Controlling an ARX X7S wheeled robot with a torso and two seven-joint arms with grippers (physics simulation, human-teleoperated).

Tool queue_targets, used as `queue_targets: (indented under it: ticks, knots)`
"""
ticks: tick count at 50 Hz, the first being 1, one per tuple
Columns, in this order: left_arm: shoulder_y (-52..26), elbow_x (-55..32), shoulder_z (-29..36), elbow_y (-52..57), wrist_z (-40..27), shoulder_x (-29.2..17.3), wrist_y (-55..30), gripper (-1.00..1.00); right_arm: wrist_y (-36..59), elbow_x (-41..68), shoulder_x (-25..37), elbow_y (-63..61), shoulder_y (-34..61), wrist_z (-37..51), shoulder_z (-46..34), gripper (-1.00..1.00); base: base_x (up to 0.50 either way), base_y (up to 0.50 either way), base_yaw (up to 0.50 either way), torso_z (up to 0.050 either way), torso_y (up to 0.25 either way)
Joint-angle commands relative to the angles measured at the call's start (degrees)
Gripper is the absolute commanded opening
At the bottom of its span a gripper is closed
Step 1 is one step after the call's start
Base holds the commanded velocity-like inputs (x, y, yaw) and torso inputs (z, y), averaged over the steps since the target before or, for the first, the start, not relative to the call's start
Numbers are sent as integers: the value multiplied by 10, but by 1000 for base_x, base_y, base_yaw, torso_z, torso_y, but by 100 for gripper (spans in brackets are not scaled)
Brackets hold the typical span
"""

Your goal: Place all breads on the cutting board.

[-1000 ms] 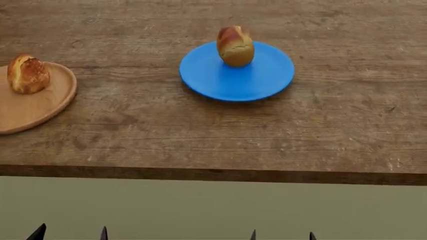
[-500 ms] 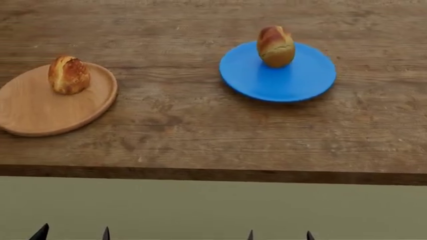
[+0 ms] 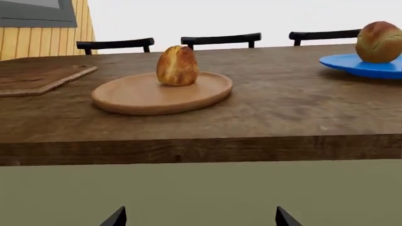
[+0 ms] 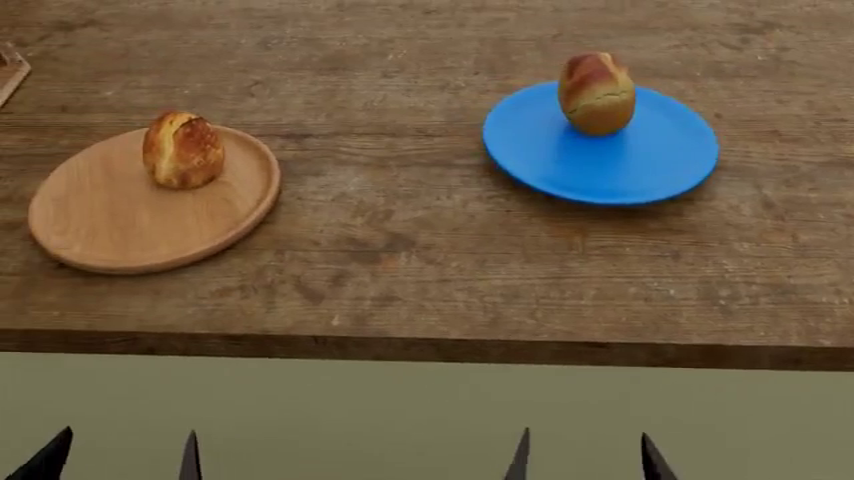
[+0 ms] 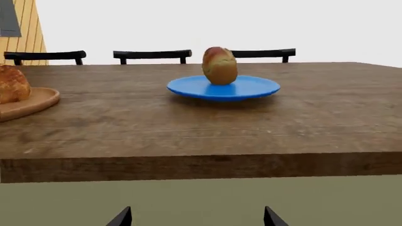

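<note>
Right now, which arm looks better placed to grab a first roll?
Probably the left. Its gripper sits nearest the roll on the wooden plate, and the cutting board lies on that same side.

a simulated dining room: long wooden table (image 3: 283, 103), dark chairs (image 3: 221, 39) behind it, yellow plank wall (image 3: 47, 42)

Wooden table (image 3: 270, 108), front edge toward the camera, bearing a round light wooden plate (image 3: 157, 94) with a darker brown roll (image 3: 177, 66) standing on it. Cutting board (image 3: 37, 77) lies beside the plate; blue plate (image 3: 364, 66) with a golden roll (image 3: 379, 42) at the opposite side. Three dark chair backs (image 3: 220, 39) behind the table; left gripper (image 3: 199, 217) fingertips spread apart below the table edge, nothing between them.
</note>
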Motion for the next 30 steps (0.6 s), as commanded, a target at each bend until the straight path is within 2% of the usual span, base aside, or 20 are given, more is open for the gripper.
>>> queue_targets:
  ticks: [1, 2, 4, 7, 8, 9, 11, 13, 14, 15, 17, 19, 21, 24, 28, 30]
  knots:
    - [-84, -78, -43, 303, -28, -34, -386, 100, 281, 102, 46, -227, 84, 36, 48, 100, 0, 0, 0, 0, 0]
    - [-101, -84, -46, 325, -35, -35, -427, 100, 306, 111, 48, -241, 94, 42, 52, 100, 0, 0, 0, 0, 0]
    - [-170, -127, -79, 406, -38, -32, -563, 100, 371, 139, 54, -285, 130, 54, 63, 100, 0, 0, 0, 0, 0]
    - [-257, -176, -141, 474, -22, -19, -715, 100, 444, 175, 62, -329, 173, 66, 85, 100, 0, 0, 0, 0, 0]
    - [-280, -195, -156, 490, -23, -17, -755, 100, 469, 190, 64, -342, 189, 70, 97, 100, 0, 0, 0, 0, 0]
    - [-294, -242, -149, 491, -52, -36, -770, 100, 492, 188, 74, -350, 204, 78, 92, 100, 0, 0, 0, 0, 0]
    - [-305, -388, -183, 478, -150, -59, -772, 100, 515, 206, 77, -363, 221, 80, 108, 100, 0, 0, 0, 0, 0]
    - [-332, -560, -225, 440, -293, -90, -772, 100, 556, 223, 87, -380, 245, 84, 120, 100, 0, 0, 0, 0, 0]
    - [-349, -646, -216, 422, -364, -117, -771, 100, 609, 244, 106, -409, 270, 86, 127, 100, 0, 0, 0, 0, 0]
    - [-362, -732, -207, 412, -408, -133, -770, 100, 630, 261, 100, -415, 280, 86, 147, 100, 0, 0, 0, 0, 0]
    - [-395, -841, -201, 379, -503, -166, -757, 100, 701, 304, 100, -432, 320, 86, 191, 100, 0, 0, 0, 0, 0]
    - [-428, -928, -164, 358, -589, -209, -735, 100, 741, 324, 103, -442, 345, 89, 207, 100, 0, 0, 0, 0, 0]
    - [-464, -995, -127, 342, -645, -251, -709, 100, 772, 341, 110, -449, 367, 89, 216, 100, 0, 0, 0, 0, 0]
    - [-508, -1064, -94, 327, -686, -299, -675, 100, 803, 395, 126, -444, 400, 112, 226, 100, 0, 0, 0, 0, 0]
    - [-543, -1116, -81, 314, -706, -336, -639, 100, 802, 620, 177, -388, 466, 280, 232, 100, 0, 0, 0, 0, 0]
    - [-558, -1148, -80, 309, -717, -353, -613, 100, 799, 690, 203, -363, 493, 342, 214, 100, 0, 0, 0, 0, 0]
